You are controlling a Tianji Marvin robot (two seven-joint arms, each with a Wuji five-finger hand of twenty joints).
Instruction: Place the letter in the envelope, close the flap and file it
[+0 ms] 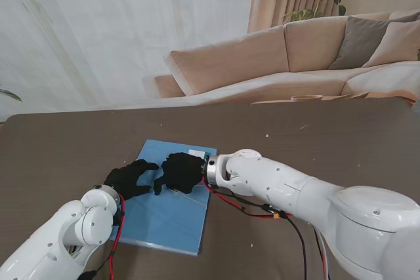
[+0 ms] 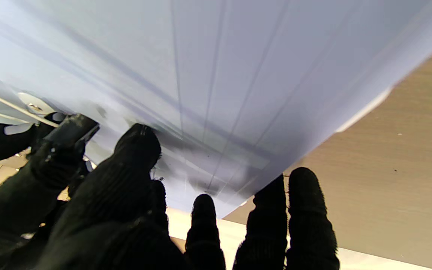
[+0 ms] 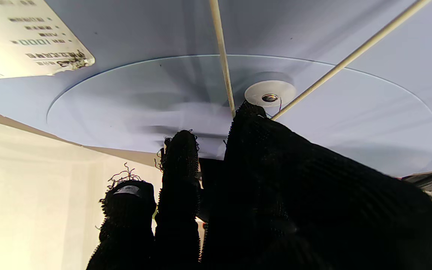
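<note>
A blue envelope (image 1: 172, 218) lies flat on the dark table, with its round flap (image 3: 332, 123) folded down. A white button disc (image 3: 270, 93) sits on the flap, and two runs of cream string (image 3: 221, 56) meet at it. My right hand (image 1: 178, 173) rests on the envelope's far part, its fingertips (image 3: 248, 112) pinched on the string beside the disc. My left hand (image 1: 131, 178) lies spread over the envelope's left edge, its fingers (image 2: 137, 150) pressing on the blue surface (image 2: 238, 75). The disc (image 2: 32, 105) shows near its thumb. No letter is visible.
A white printed label (image 1: 195, 154) is stuck on the envelope's far right corner. A loose end of string (image 1: 187, 196) trails across the envelope near my right wrist. Red cables (image 1: 243, 204) hang under the right forearm. A beige sofa (image 1: 295, 57) stands beyond the table's far edge.
</note>
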